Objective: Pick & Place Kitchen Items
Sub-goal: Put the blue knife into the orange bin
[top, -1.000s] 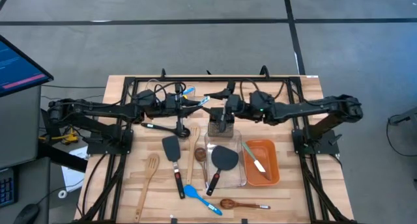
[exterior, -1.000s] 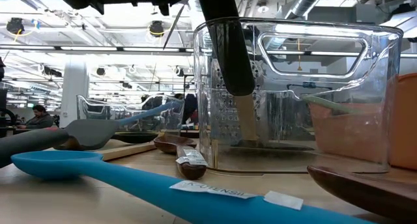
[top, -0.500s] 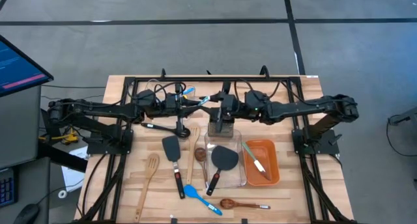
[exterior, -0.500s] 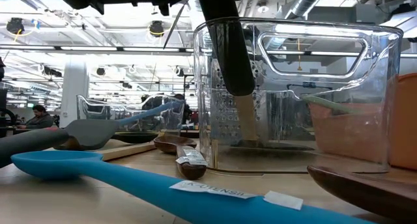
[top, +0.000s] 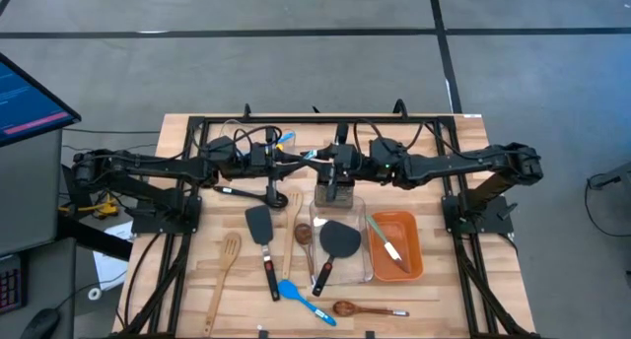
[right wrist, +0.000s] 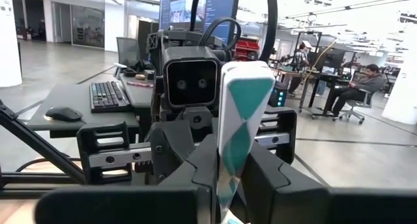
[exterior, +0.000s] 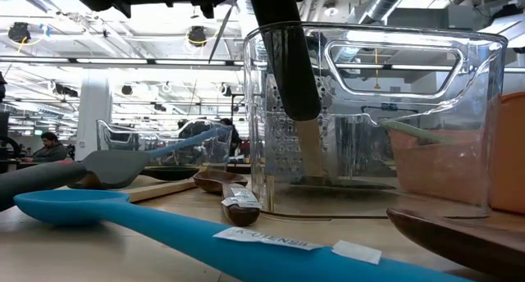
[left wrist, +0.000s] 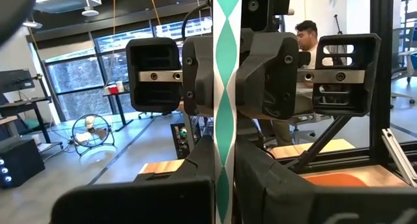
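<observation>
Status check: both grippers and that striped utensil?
Left gripper shut on teal-striped utensil. Right gripper shut on the same utensil, mid-air near the clear bin. The utensil is between them.

Two dark, near-black jointed arms with looping black cables; boxy black gripper housings with silver rails and small screws.
</observation>
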### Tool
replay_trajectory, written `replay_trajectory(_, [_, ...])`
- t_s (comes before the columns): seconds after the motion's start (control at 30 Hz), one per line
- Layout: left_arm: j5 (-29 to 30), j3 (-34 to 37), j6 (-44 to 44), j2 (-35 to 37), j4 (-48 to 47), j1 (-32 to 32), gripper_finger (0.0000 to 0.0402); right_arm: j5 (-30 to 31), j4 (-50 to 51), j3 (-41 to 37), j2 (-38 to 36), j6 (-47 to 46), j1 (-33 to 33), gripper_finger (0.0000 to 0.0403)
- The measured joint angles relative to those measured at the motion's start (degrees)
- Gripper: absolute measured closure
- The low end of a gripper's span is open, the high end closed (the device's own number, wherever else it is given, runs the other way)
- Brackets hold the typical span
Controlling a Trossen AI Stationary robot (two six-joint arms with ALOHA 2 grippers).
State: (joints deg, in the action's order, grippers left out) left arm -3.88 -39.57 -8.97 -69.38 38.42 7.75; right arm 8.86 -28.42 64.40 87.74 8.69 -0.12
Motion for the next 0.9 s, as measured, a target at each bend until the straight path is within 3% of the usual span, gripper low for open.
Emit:
replay_trajectory(0.53, [0.5,0.0,0.4,-0.1,0.2,0.0,0.0377,0.0,3.4,-0.1,-2.2,-0.6,-0.2,0.0367])
replay_trajectory(0.9, [1.3,0.0,0.0,0.1,0.1,0.2,0.0277,5.9,15.7,-0.2,-11.4,0.8,-1.8,0.0367])
